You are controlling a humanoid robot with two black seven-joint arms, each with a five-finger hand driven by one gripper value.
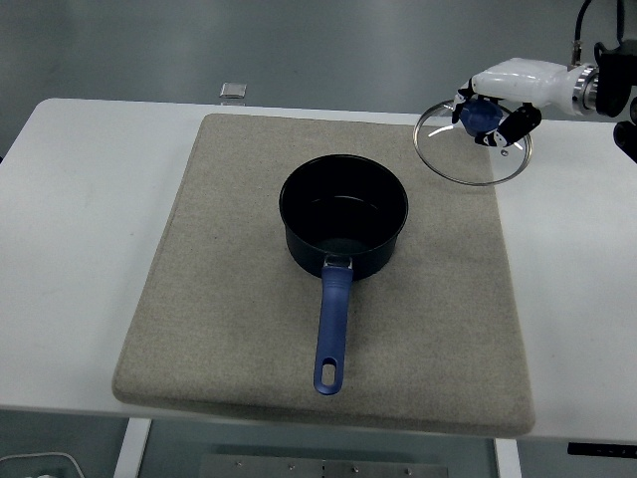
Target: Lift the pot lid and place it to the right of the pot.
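A dark blue pot [343, 216] with a long blue handle [331, 329] stands open on the grey mat [229, 299], handle pointing toward me. My right hand [493, 110] comes in from the right edge and is shut on the blue knob of the glass pot lid [468, 149]. The lid hangs tilted in the air over the mat's far right corner, to the right of and behind the pot. My left hand is out of view.
The mat covers most of the white table [80, 249]. A small grey object [233, 91] lies at the table's far edge. Bare table shows right of the mat [577, 279].
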